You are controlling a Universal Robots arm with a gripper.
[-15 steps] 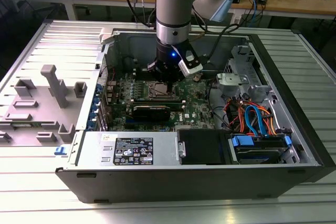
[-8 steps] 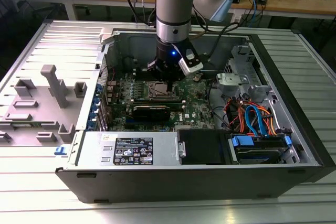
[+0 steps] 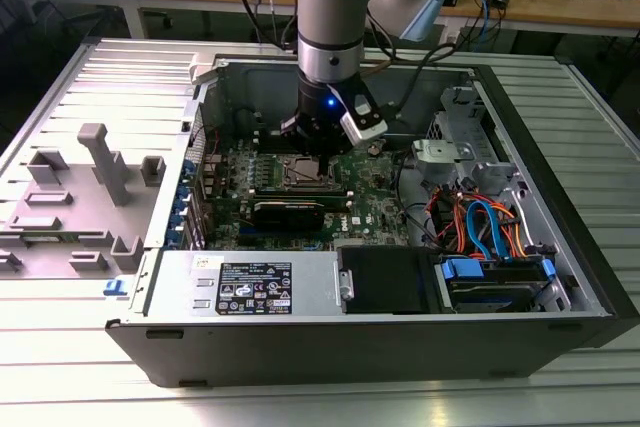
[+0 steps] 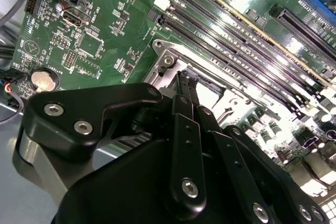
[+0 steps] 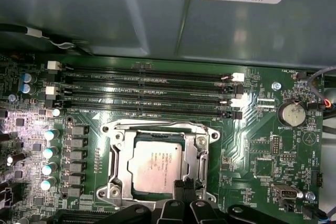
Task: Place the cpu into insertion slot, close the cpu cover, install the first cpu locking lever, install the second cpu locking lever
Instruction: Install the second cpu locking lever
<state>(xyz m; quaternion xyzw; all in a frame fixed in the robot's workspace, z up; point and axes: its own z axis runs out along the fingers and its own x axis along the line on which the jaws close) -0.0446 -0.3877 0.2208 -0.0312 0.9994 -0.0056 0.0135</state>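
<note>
The cpu (image 5: 157, 163), a silvery square chip, lies flat in the insertion slot (image 3: 305, 172) on the green board. The cpu cover (image 5: 157, 128), a thin silver frame, lies down around the chip, whose top shows through its window. Thin metal levers run along two sides of the frame; I cannot tell whether they are latched. My gripper (image 5: 185, 184) hangs just above one edge of the socket, its black fingers (image 4: 181, 103) pressed together with nothing visible between them. In the exterior view the gripper (image 3: 312, 147) stands straight over the socket inside the open computer case.
Long black memory slots (image 5: 147, 90) run beside the socket, and a coin battery (image 5: 291, 113) sits near it. Coloured cables (image 3: 480, 222) and a drive bay (image 3: 490, 282) are at the exterior view's right. Grey fixtures (image 3: 95, 162) stand on the table at its left.
</note>
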